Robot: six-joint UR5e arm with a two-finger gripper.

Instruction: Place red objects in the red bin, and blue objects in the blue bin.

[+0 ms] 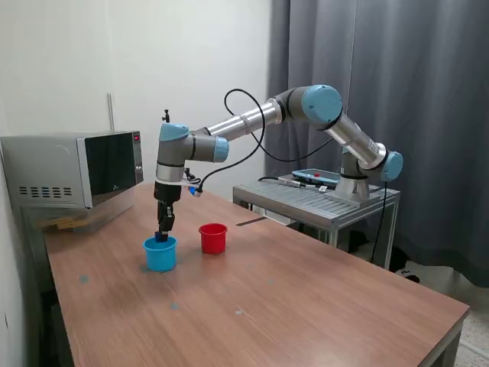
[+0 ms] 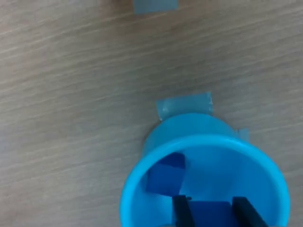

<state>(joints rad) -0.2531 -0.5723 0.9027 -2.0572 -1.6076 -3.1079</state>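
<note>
The light-blue cup (image 1: 160, 254) stands on the wooden table, and the red cup (image 1: 213, 238) is just to its right in the exterior view. My gripper (image 1: 163, 232) hangs straight down over the light-blue cup, its tips at the rim. In the wrist view my gripper (image 2: 211, 212) is shut on a dark blue cube (image 2: 210, 213), held inside the mouth of the light-blue cup (image 2: 142, 165). A second dark blue cube (image 2: 165, 175) lies on the cup's floor. No red cubes show in either view.
A microwave (image 1: 72, 172) stands at the table's back left in the exterior view. A metal stand (image 1: 321, 200) carries the arm's base behind the table. Pale blue tape patches (image 2: 184, 106) lie on the wood beside the cup.
</note>
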